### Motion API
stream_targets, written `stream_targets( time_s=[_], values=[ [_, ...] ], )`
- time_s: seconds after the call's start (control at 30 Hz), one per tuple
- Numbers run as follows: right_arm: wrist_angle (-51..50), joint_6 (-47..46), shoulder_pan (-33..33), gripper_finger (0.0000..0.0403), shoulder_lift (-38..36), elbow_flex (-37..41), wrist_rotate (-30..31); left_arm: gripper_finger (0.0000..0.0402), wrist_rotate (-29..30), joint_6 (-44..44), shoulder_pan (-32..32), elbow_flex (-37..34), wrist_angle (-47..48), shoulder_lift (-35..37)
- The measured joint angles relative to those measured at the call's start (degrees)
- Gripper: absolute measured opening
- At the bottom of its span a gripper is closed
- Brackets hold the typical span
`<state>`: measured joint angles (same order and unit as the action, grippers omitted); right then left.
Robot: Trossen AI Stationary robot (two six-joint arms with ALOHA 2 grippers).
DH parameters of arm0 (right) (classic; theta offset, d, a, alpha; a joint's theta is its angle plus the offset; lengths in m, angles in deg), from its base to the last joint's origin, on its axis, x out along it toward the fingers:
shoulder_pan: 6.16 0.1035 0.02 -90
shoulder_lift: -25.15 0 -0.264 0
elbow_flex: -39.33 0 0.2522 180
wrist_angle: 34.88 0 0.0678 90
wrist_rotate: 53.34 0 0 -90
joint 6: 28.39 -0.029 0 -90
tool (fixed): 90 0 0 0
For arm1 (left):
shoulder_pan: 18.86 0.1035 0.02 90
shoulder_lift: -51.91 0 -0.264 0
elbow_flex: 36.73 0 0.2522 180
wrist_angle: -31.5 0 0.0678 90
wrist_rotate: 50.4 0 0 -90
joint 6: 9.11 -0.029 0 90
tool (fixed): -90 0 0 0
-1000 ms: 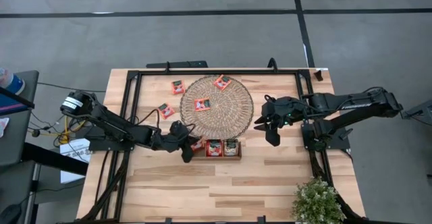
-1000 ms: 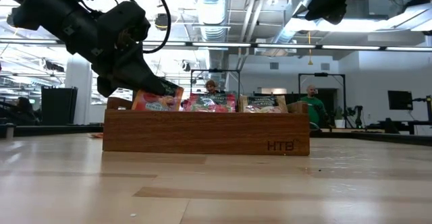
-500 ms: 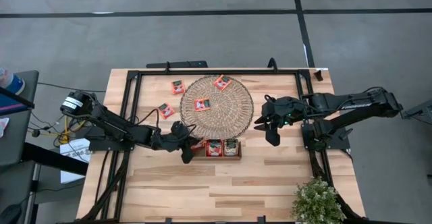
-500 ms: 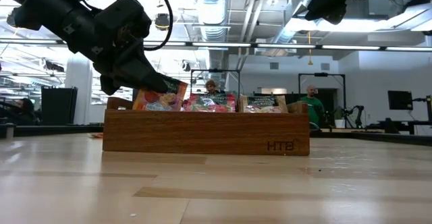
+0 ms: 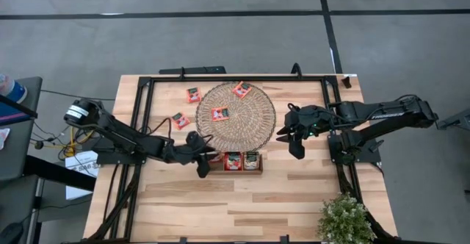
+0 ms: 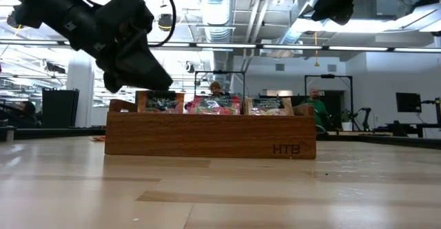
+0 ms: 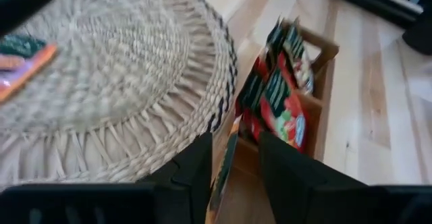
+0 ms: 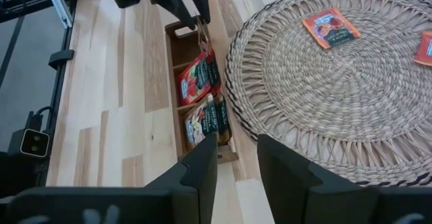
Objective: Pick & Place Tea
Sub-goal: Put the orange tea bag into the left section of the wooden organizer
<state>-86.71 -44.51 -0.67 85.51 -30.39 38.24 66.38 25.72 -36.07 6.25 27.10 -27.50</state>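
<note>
Tea sachets (image 5: 219, 113): loose on the woven mat (image 8: 378, 109), some in the wooden tray (image 6: 210, 135) beside it.
Handling: light, flat, floppy; pinch an edge.
Left gripper (image 5: 203, 161): at tray's end, released.
Right gripper (image 5: 288, 137): beside mat, parted, empty.

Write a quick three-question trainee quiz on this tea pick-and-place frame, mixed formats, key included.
1. True or false: two tea sachets lie on the woven mat.
2. The left gripper hovers over: A) an end compartment of the wooden tray; B) the mat's centre; C) a laptop.
3. How many sachets lie on the table, off the mat and outside the tray?
Key: 1 true; 2 A; 3 two.
</note>
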Motion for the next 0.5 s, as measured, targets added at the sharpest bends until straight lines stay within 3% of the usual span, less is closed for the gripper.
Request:
stream_targets(
  time_s=[0.2, 0.5],
  values=[
    [0.0, 0.0, 0.0, 0.0098, 0.0, 0.0, 0.0, 0.0113, 3.7, -6.9, 0.0, 0.0, 0.2, 7.4],
    [-1.3, 2.8, -0.2, 0.0098, 0.0, 0.0, 0.0, 0.0114, 18.2, -17.6, 0.0, 0.0, 2.9, 22.6]
  ],
)
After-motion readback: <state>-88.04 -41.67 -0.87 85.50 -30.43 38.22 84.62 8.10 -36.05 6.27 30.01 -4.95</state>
